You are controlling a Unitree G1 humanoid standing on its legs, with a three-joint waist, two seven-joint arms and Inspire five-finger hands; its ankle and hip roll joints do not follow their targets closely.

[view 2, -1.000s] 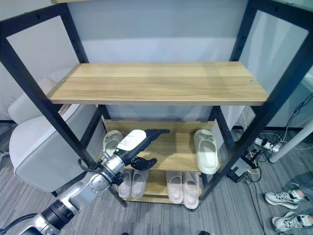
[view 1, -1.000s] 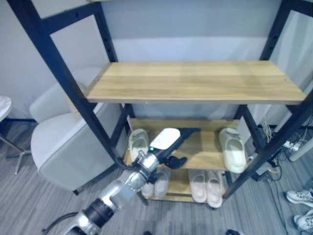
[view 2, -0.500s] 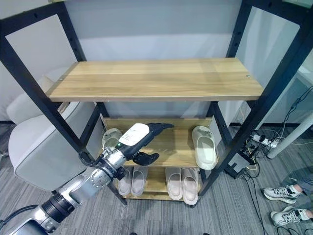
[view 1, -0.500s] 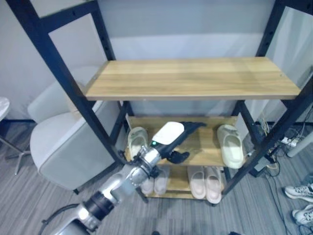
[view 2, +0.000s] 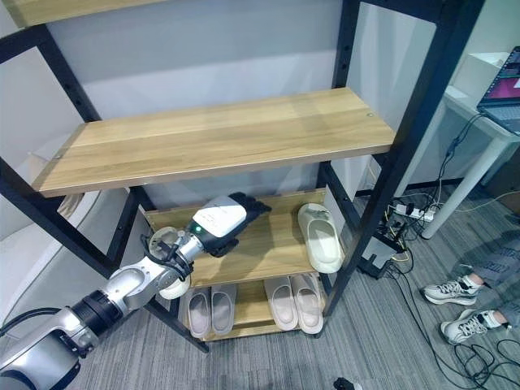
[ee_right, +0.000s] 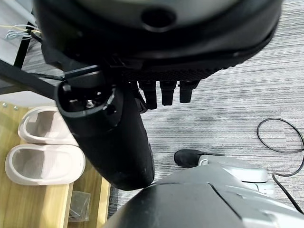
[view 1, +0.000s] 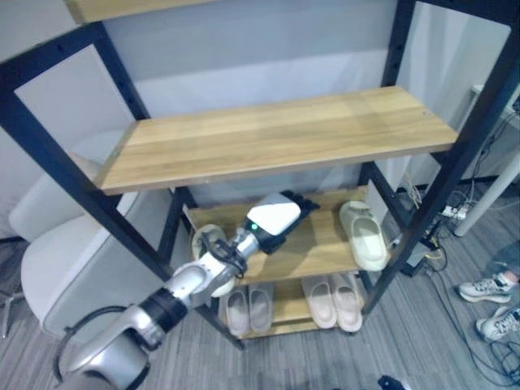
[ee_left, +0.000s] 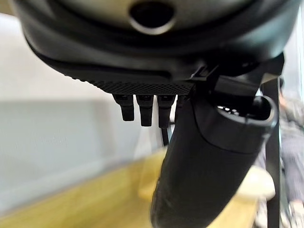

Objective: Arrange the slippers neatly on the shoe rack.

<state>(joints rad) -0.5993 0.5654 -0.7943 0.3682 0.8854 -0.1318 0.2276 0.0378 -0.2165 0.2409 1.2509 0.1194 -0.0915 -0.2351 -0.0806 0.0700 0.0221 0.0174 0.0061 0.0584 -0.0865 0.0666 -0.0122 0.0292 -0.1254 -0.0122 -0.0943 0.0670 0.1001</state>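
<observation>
Reaching over mid shelf (view 2: 268,252): left hand (view 2: 231,213), fingers straight, holding nothing. Slipper (view 2: 318,237) at 3 o'clock, apart; another (view 1: 209,241) at 9. Two pairs (view 2: 252,302) on bottom shelf. Right hand (ee_right: 104,137) relaxed, grips nothing.

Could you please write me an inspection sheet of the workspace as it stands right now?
Surface: shoe rack, black frame, wooden shelves; upper shelf bare.
Job's things: one cream slipper at the right of the middle shelf, another at its left behind the left arm; two pale pairs side by side on the bottom shelf.
Clutter: a small clear plastic bag low on the rack.
Hands: left hand over the middle shelf, fingers straight, holding nothing; right hand over the floor, holding nothing.
Cables: power strip and cords on the floor, right of the rack.
Surroundings: grey chair left; sneakers and desk with laptop right.
</observation>
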